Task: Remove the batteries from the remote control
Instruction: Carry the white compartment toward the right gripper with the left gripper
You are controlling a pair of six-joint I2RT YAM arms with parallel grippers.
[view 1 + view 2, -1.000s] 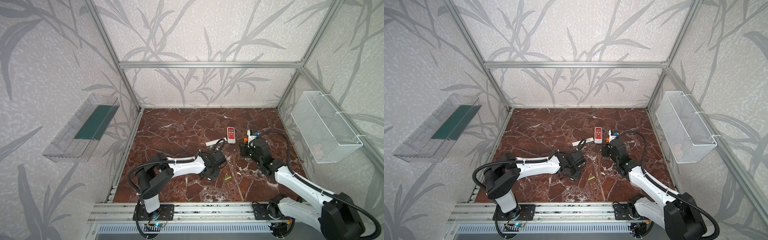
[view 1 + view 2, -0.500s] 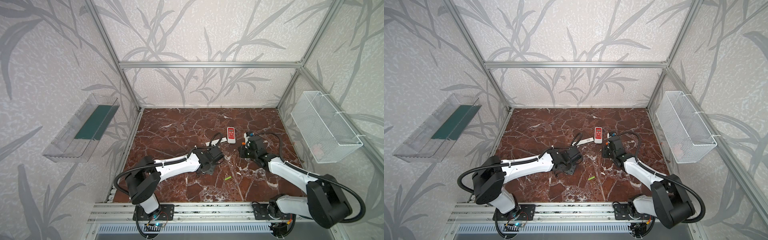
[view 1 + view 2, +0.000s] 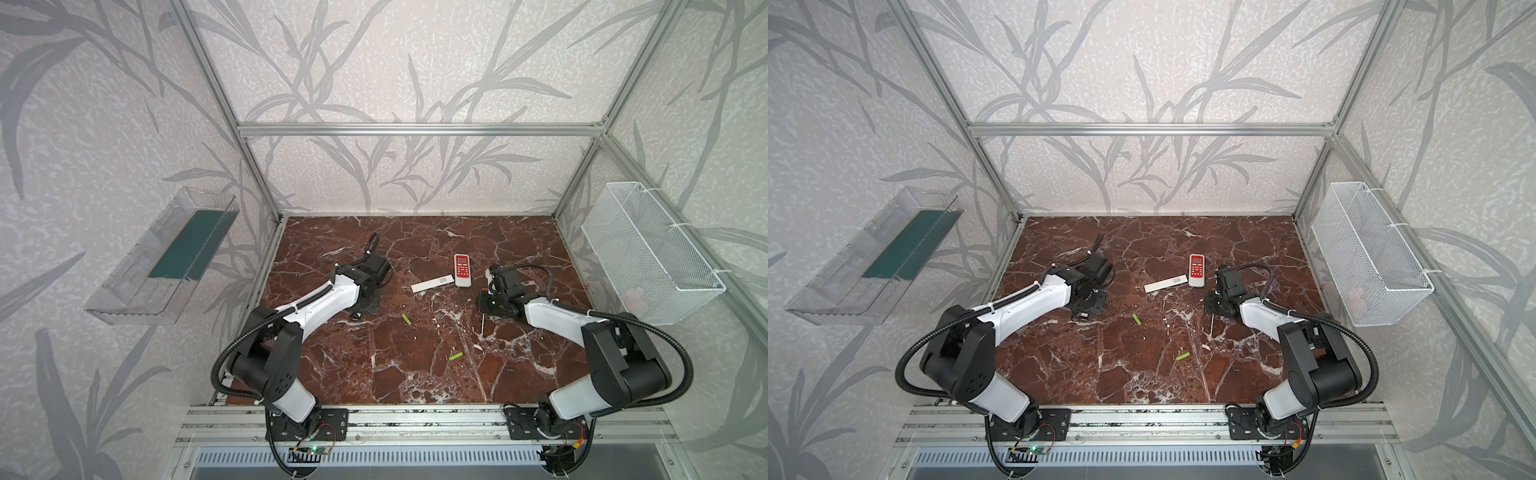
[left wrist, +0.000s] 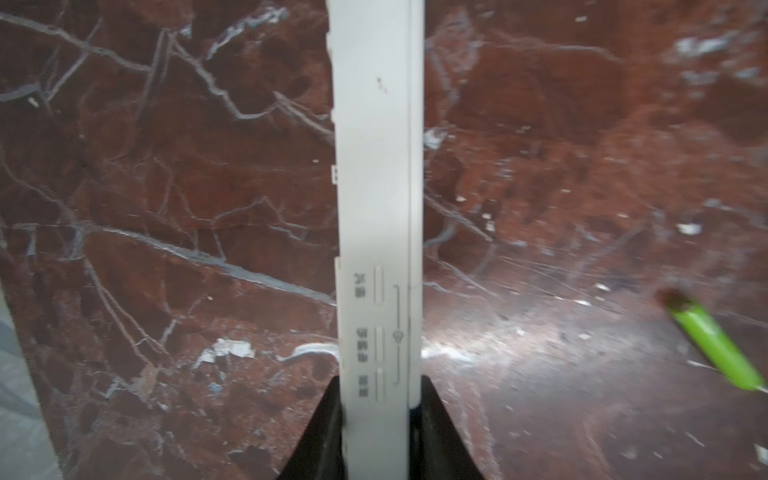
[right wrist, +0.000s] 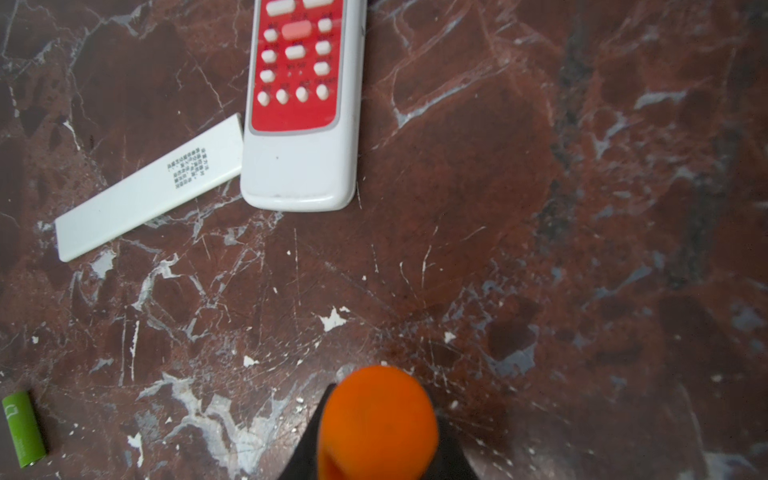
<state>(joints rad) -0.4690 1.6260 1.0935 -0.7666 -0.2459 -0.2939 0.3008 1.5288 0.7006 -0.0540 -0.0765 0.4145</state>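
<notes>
1. Lime-green cylindrical batteries (image 3: 406,319): two lie loose on red-brown marble surface (image 3: 415,386).
2. Left hand (image 4: 380,399) grips slim white remote control (image 4: 378,166); right hand (image 5: 379,399) grips orange-handled tool (image 5: 376,432).
3. Unloading done, apparently; next: put down tool and remote.

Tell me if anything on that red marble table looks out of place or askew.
Two small lime-green cylindrical batteries lie loose and apart on the red marble table, pointing different ways. A flat white plastic strip lies askew, one end against the red-and-white remote control.

One lime-green battery (image 3: 406,319) lies loose before the face-up red remote (image 3: 462,270), a second battery (image 3: 456,356) nearer the front (well apart).
</notes>
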